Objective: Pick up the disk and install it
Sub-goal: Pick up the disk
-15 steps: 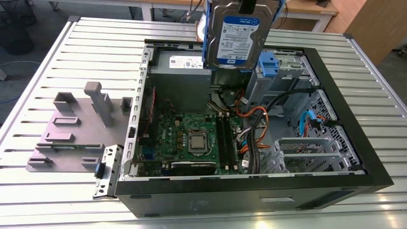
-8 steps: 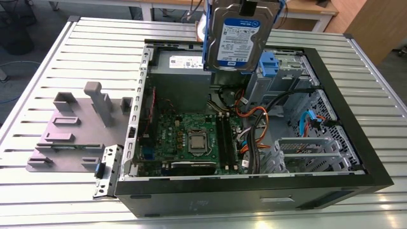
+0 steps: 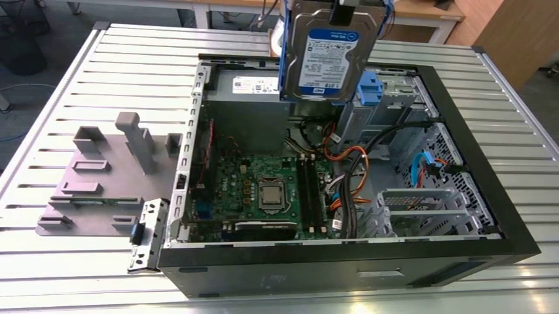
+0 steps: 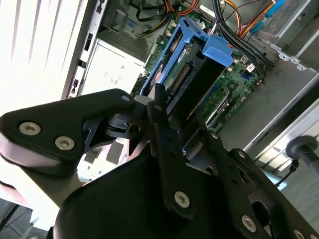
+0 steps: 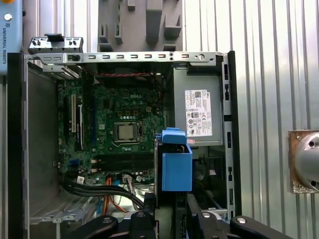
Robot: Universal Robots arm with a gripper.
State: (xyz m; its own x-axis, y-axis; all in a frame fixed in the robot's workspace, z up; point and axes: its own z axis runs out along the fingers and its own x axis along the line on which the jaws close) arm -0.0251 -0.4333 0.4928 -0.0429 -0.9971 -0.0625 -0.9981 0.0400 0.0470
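The disk (image 3: 328, 52) hangs upright in the air over the back of the open computer case (image 3: 349, 265), its white-and-blue label facing the exterior view. My gripper (image 3: 347, 5) holds it from above, shut on its upper end. In the second wrist view the disk (image 4: 185, 74) shows edge-on in its blue bracket, running away from the black fingers (image 4: 112, 102). In the first wrist view the blue bracket (image 5: 176, 164) sits just beyond my gripper (image 5: 172, 211), above the bay area beside the power supply.
Inside the case lie the motherboard (image 3: 262, 190), orange and black cables (image 3: 349, 163), the grey power-supply box (image 5: 197, 109) with a white sticker, and a silver drive cage (image 3: 393, 91) with blue latches. A grey fixture plate (image 3: 105, 176) rests on the slatted table at the exterior view's left.
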